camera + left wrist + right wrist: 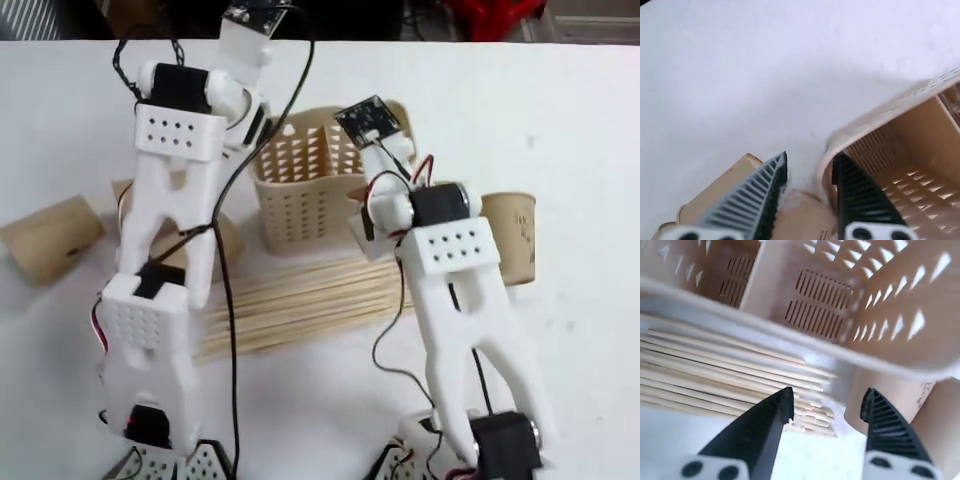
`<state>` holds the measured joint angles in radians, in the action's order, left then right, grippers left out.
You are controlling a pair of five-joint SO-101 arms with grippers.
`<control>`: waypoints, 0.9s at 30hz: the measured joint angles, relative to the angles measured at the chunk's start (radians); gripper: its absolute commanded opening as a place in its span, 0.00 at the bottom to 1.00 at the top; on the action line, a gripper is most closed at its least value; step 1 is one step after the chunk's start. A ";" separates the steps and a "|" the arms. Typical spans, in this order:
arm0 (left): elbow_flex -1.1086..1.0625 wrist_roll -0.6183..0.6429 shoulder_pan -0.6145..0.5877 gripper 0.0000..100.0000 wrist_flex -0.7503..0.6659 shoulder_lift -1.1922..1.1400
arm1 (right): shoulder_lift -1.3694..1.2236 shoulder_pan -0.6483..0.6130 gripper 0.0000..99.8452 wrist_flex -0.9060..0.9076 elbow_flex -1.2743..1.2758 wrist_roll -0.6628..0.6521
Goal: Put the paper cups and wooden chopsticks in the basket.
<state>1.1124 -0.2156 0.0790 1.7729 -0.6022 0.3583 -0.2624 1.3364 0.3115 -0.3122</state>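
Observation:
A beige slotted basket [305, 190] with two compartments stands upright mid-table. Several wooden chopsticks [300, 300] lie in a flat pile in front of it. One paper cup [50, 240] lies on its side far left, another [512, 238] to the right. My left gripper [810, 167] is open, hovering beside the basket's rim [875, 117] above a lying paper cup [715, 197]. My right gripper [827, 402] is open, low beside the basket [840, 295], over the chopstick ends [715, 375], with a paper cup [890, 395] by one finger.
Black cables [235, 300] from the arms trail over the chopstick pile. A further cup [228, 240] lies partly under the left arm. Bare white table [580, 120] stretches behind and to the right of the basket.

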 measured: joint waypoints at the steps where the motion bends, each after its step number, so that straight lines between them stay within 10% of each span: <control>1: 0.000 0.002 -0.003 0.16 0.000 0.009 | 0.025 0.000 0.22 0.014 0.000 0.000; 16: -0.120 0.157 -0.074 0.12 0.006 0.491 | 0.552 0.038 0.08 -0.080 0.344 0.000; 27: -1.119 0.195 -0.087 0.12 -0.302 1.338 | 0.741 0.071 0.03 -0.140 0.574 -0.002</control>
<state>-0.0061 -0.0207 -0.0084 1.4707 0.7357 1.0994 -0.1918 1.1968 0.8853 -0.3138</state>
